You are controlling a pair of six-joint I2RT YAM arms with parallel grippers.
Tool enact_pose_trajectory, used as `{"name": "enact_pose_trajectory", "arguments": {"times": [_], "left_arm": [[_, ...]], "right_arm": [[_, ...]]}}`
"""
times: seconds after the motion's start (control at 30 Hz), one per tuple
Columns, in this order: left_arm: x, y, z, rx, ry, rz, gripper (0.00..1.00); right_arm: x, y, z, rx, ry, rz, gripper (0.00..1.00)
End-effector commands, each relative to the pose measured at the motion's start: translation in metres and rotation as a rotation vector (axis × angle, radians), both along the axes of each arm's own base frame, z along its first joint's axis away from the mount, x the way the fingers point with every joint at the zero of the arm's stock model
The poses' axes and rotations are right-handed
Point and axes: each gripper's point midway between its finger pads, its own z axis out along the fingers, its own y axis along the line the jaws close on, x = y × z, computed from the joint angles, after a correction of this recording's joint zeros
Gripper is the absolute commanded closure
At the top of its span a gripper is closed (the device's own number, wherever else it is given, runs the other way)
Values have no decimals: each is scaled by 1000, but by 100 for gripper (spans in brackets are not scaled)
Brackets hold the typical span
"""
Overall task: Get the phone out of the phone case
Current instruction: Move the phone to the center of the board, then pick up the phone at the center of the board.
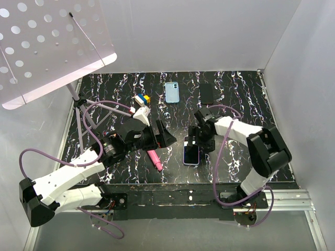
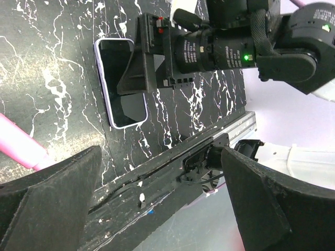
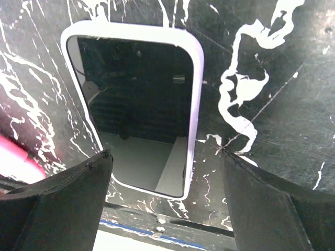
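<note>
The phone in its lilac case [image 1: 191, 155] lies flat, screen up, on the black marbled table near the front edge. In the right wrist view the phone [image 3: 138, 104] fills the centre, its dark screen reflecting the room. My right gripper [image 1: 200, 142] is open just above the phone's far end; its fingers [image 3: 57, 204] straddle the phone's middle without holding it. My left gripper [image 1: 165, 137] is open and empty, left of the phone. The left wrist view shows the phone [image 2: 121, 83] with the right gripper [image 2: 137, 70] over it.
A pink marker [image 1: 154, 159] lies left of the phone, also in the left wrist view [image 2: 18, 146]. A blue phone case [image 1: 171, 92], a black phone [image 1: 207, 94] and a coloured cube [image 1: 141, 99] lie at the back. A white perforated board [image 1: 47, 47] stands at the back left.
</note>
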Motion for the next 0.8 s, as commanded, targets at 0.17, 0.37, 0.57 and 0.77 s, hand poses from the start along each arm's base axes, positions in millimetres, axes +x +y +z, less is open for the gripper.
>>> {"name": "enact_pose_trajectory", "arguments": {"times": [0.17, 0.37, 0.57, 0.77], "left_arm": [[5, 9, 11, 36, -49, 23, 2], [8, 14, 7, 48, -54, 43, 2], [8, 11, 6, 49, -46, 37, 2], [6, 11, 1, 46, -38, 38, 2]], "right_arm": [[12, 1, 0, -207, -47, -39, 7], [10, 8, -2, -222, -18, -74, 7], [8, 18, 7, -212, -58, -84, 7], [7, 20, 14, -213, -73, -92, 7]]}}
